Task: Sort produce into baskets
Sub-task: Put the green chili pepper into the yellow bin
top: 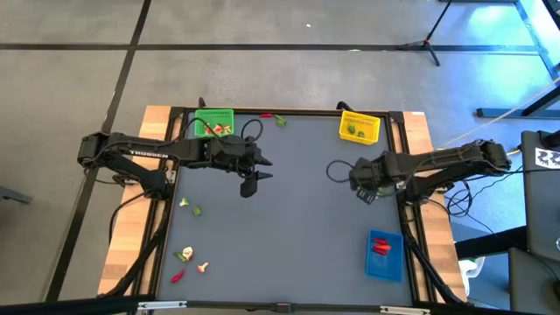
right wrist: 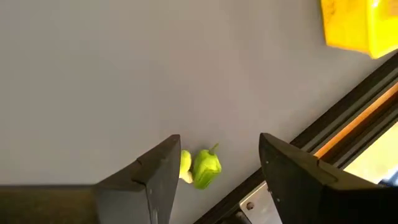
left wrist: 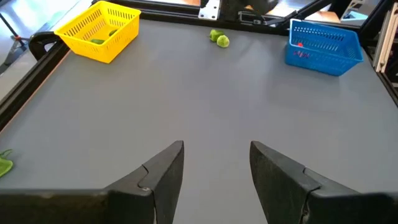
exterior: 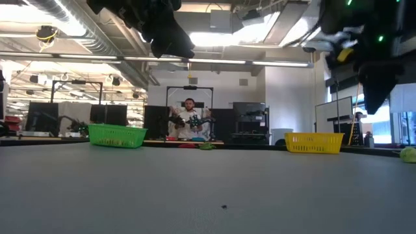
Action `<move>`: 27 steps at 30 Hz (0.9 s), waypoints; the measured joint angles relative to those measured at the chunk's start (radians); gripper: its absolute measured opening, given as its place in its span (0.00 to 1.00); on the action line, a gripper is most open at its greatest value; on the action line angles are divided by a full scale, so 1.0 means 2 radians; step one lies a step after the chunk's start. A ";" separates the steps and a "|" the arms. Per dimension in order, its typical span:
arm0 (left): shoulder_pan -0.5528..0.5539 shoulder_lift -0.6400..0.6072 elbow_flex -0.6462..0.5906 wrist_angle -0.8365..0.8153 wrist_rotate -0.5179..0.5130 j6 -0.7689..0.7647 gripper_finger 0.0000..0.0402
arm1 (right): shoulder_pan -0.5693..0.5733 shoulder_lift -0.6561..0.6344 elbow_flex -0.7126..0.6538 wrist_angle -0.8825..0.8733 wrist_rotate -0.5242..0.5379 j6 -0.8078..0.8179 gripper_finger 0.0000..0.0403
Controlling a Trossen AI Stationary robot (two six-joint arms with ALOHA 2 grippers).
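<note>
Right wrist view alone: green piece under spread right end effector.

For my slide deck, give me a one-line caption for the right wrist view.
Open right gripper poised over a small green pepper-like piece near the table edge, yellow basket beyond.

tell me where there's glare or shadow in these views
High view: bluish glare at the top right corner, soft arm shadows on the table. Low view: bright ceiling lights, both arms silhouetted dark. Right wrist view: bright glare at the right edge, green piece casts little shadow.
</note>
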 joint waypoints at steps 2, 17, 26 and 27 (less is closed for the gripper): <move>0.000 0.000 0.000 0.000 0.000 -0.002 0.45 | -0.027 0.000 -0.017 0.001 -0.018 -0.007 0.54; 0.000 0.000 0.000 0.000 0.000 0.008 0.45 | -0.157 0.026 -0.092 0.046 -0.085 -0.023 0.46; 0.000 0.000 -0.001 0.009 0.000 0.008 0.45 | -0.178 0.083 -0.116 0.065 -0.138 -0.052 0.32; 0.000 0.000 -0.001 0.010 0.000 0.010 0.45 | -0.178 0.089 -0.118 0.070 -0.139 -0.060 0.32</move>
